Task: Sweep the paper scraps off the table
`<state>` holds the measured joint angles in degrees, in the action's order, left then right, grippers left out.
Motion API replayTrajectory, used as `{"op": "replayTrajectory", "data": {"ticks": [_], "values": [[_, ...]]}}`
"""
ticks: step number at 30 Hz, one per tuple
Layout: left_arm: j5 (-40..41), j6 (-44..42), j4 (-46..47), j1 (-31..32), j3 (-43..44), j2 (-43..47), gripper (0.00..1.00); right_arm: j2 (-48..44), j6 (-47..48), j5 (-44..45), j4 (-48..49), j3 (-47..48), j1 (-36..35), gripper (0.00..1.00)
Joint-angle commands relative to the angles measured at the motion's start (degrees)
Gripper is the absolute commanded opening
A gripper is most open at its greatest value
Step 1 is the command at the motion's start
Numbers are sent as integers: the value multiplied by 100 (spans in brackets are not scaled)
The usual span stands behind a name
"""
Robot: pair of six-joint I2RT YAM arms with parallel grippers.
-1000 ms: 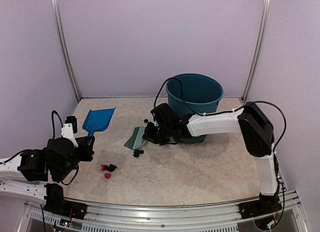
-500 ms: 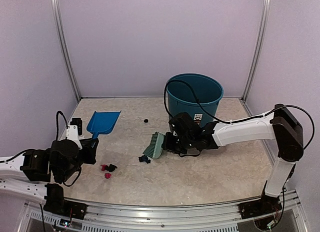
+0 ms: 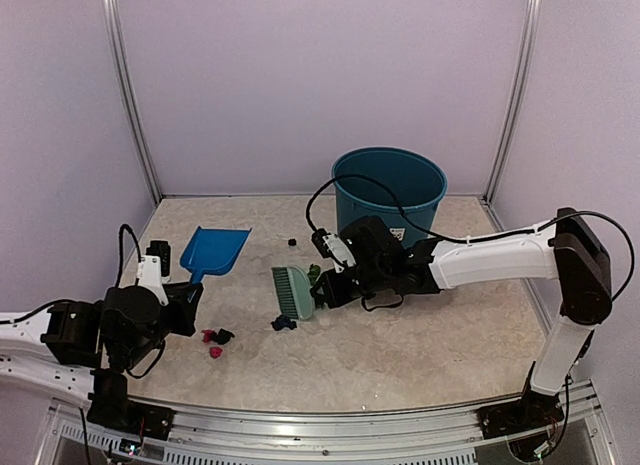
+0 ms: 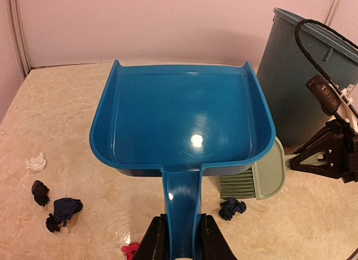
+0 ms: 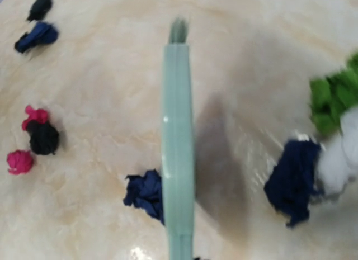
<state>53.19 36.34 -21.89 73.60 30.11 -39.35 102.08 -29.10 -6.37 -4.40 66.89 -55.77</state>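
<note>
Glossy blue plastic dustpan (image 4: 184, 120), crumpled matt paper scraps (image 5: 293, 182), smooth faintly shiny table (image 3: 400, 355), plastic brush (image 5: 178, 131)

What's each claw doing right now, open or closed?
Left claw: closed on the handle of the blue dustpan.
Right claw: closed on the pale green brush.
</note>
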Motion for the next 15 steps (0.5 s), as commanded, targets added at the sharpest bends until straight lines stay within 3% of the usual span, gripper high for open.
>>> {"op": "replayTrajectory", "data": {"ticks": [1, 7, 15], "values": [[59, -13, 14, 79, 50, -14, 15, -233, 1104, 65, 282, 182, -26, 0], [-92, 0, -26, 117, 88, 24, 15, -67, 1993, 1488, 1066, 318, 10, 0], [-533, 398, -741, 441, 674, -342, 15, 244, 2405, 1587, 1192, 613, 381, 0]]}}
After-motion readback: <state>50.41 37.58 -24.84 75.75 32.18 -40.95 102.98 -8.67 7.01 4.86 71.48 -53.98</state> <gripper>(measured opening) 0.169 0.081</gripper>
